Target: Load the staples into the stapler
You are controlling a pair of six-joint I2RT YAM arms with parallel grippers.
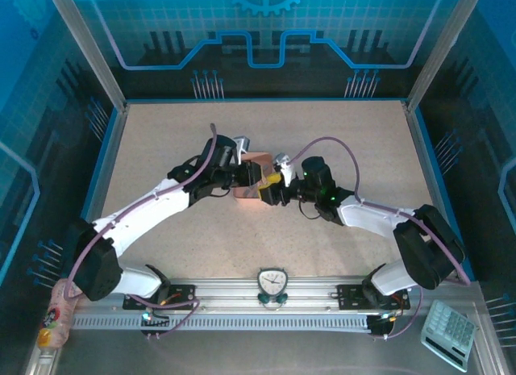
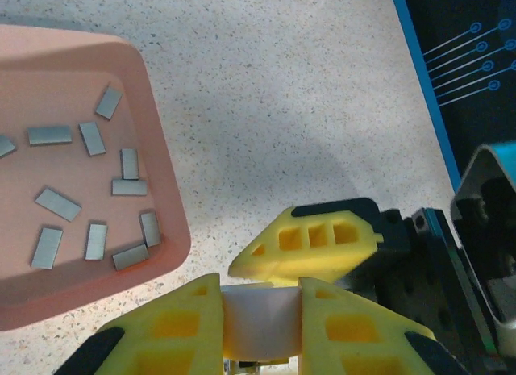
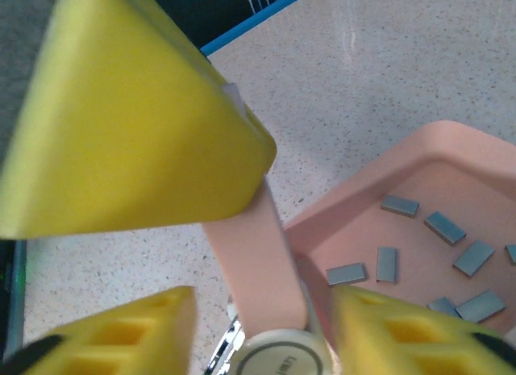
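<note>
Pale pink mini stapler point(image 2: 260, 322) clamped in my left fingers point(image 2: 173, 327); right fingers point(image 3: 121, 339) parted around it, dark grey staples point(image 3: 347, 273) at two o'clock.

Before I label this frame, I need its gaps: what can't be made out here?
- Left wrist: the stapler, mostly hidden by the left gripper, cut off below.
- Right wrist: its upper end, behind a blurred yellow finger.
- Top external: the staples, too small.
</note>
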